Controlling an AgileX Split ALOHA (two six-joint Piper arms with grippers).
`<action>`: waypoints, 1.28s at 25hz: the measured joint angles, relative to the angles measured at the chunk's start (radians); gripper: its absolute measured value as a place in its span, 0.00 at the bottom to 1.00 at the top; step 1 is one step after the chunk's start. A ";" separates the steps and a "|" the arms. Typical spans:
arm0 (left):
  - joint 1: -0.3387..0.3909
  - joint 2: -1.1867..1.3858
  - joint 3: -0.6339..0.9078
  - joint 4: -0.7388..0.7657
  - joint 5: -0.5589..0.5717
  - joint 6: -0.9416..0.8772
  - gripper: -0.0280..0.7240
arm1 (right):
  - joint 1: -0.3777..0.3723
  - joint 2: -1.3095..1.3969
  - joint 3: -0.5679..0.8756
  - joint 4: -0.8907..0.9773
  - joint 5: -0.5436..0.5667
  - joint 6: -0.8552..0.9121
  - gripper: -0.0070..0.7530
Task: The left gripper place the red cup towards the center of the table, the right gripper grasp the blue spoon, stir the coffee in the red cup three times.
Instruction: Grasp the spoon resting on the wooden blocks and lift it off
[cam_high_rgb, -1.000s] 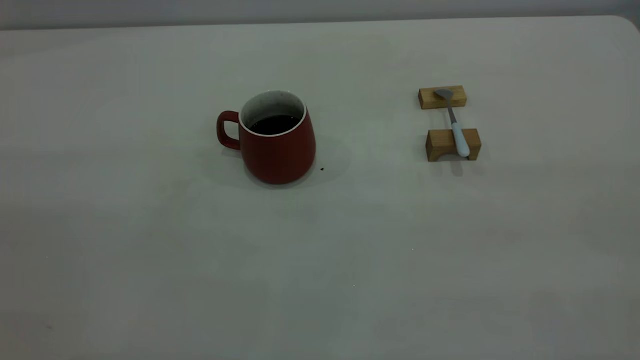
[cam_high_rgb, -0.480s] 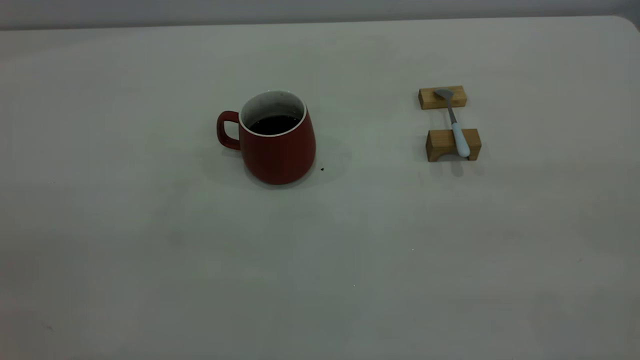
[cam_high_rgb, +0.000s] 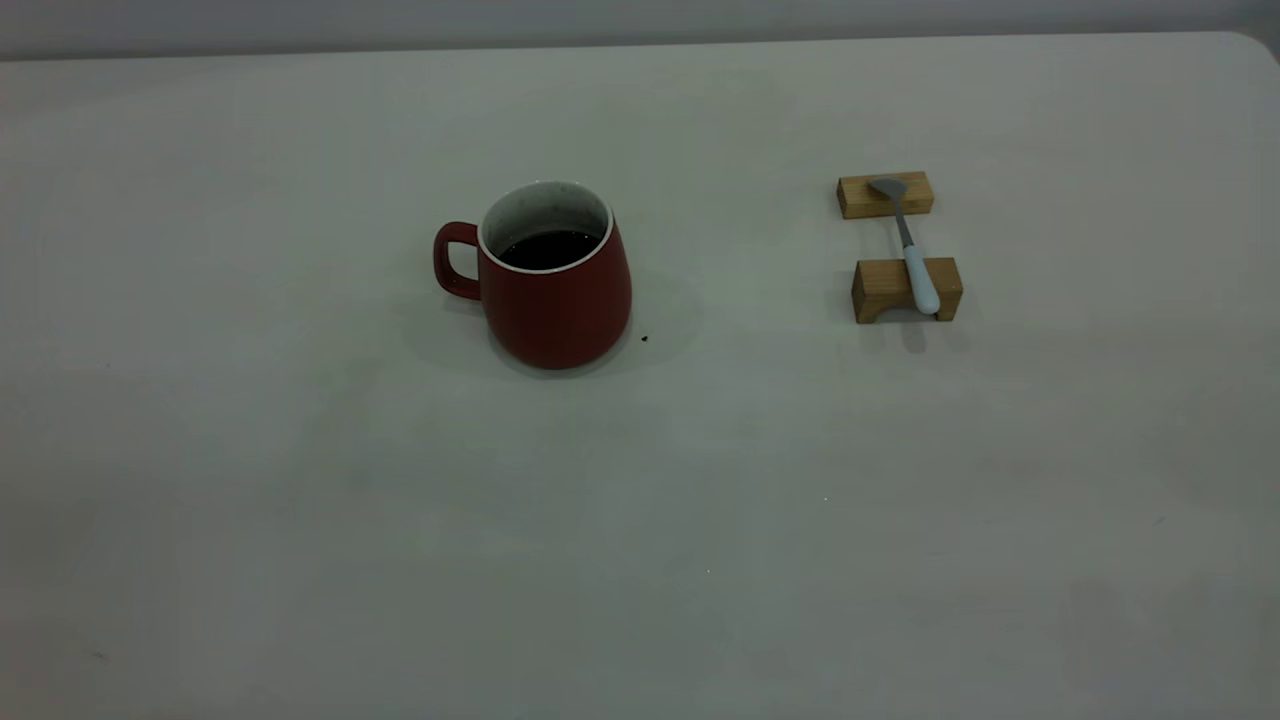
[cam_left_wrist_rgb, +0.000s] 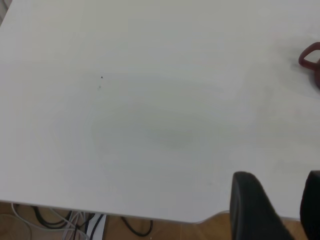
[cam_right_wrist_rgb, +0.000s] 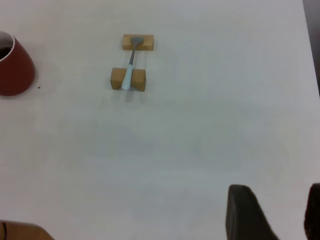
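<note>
Exterior view, off-white table (cam_high_rgb: 640, 560), grey wall behind, both grippers' fingers (cam_left_wrist_rgb: 252, 210) parted, empty.

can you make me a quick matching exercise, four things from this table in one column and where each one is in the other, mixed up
Things:
1. blue spoon
2. coffee
3. dark speck
4. cup handle

Places:
A. on the table, just right of the cup's base
B. bridging two wooden blocks
C. inside the red cup
D. on the cup's left side in the exterior view

Pairs: 1-B, 2-C, 3-A, 4-D
</note>
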 joint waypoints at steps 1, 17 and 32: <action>0.000 0.000 0.000 0.000 0.000 0.000 0.46 | 0.000 0.000 0.000 0.000 0.000 0.000 0.44; 0.000 0.000 0.000 0.000 0.000 0.000 0.46 | 0.000 0.004 -0.002 0.048 -0.002 0.003 0.44; 0.000 0.000 0.000 0.000 0.000 0.001 0.46 | 0.007 0.965 -0.232 0.066 -0.342 -0.002 0.78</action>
